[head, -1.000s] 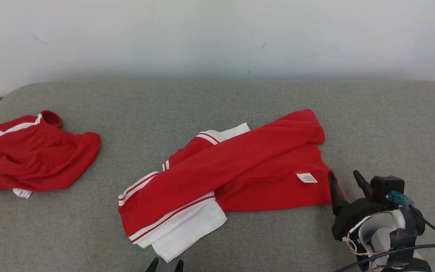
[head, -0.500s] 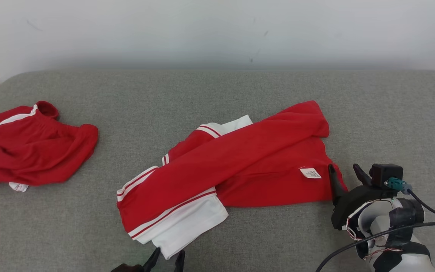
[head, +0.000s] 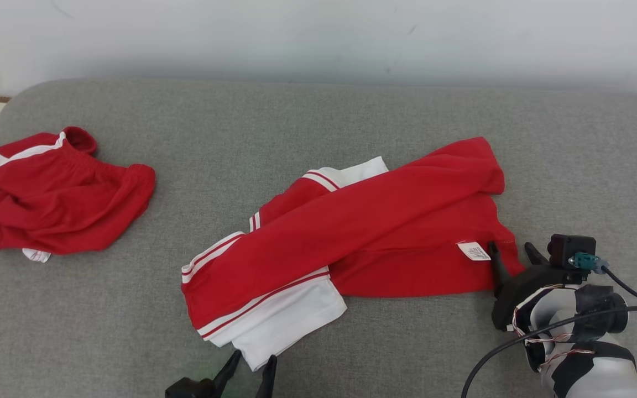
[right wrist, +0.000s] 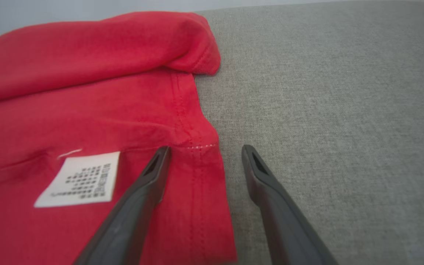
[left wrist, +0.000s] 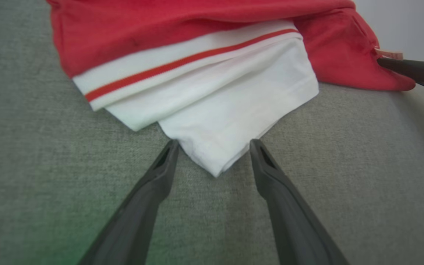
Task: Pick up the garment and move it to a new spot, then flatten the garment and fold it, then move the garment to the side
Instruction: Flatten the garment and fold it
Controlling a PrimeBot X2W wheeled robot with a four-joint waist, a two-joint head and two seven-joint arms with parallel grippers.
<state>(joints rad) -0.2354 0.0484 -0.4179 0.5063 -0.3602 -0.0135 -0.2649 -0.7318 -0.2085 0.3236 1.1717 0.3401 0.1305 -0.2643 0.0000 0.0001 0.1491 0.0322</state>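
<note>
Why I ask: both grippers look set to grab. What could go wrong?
The open left gripper straddles the tip of the layered white corner of the jersey; closing could catch one layer or slip off.
The open right gripper has one finger over the red hem, the other over the grey cushion; it might pinch upholstery or miss the edge.

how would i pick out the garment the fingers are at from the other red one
On the grey surface, look at the middle. The long garment lies stretched out there. Unlike the crumpled heap at the left, it shows a printed label by its right edge.
</note>
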